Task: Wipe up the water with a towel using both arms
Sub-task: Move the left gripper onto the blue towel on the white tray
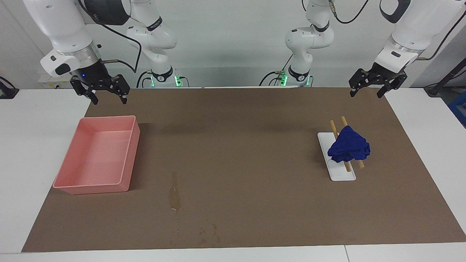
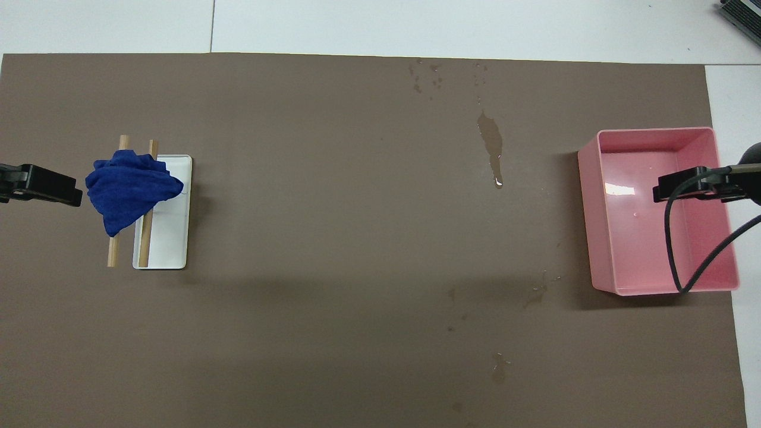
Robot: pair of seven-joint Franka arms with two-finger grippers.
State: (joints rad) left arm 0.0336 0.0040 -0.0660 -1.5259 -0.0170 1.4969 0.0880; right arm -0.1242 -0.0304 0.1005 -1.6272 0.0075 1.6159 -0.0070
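The towel (image 1: 348,149) (image 2: 128,190) is a crumpled deep-blue cloth. It lies on two wooden sticks (image 1: 332,126) (image 2: 112,252), one lengthwise on a white tray (image 1: 340,174) (image 2: 169,244) and one beside it, toward the left arm's end of the mat. The water (image 1: 174,194) (image 2: 491,142) is a thin glossy streak on the brown mat, farther from the robots than the towel and beside the pink bin. My left gripper (image 1: 366,94) (image 2: 38,185) hangs open and holds nothing, high over the mat's edge at its own end. My right gripper (image 1: 110,99) (image 2: 678,187) hangs open and holds nothing, by the pink bin.
A pink bin (image 1: 128,160) (image 2: 585,214) stands on the mat toward the right arm's end. Small wet specks (image 1: 207,233) (image 2: 538,291) dot the mat around the streak. A black cable (image 2: 675,249) hangs from the right wrist over the bin. White table surrounds the mat (image 1: 247,145).
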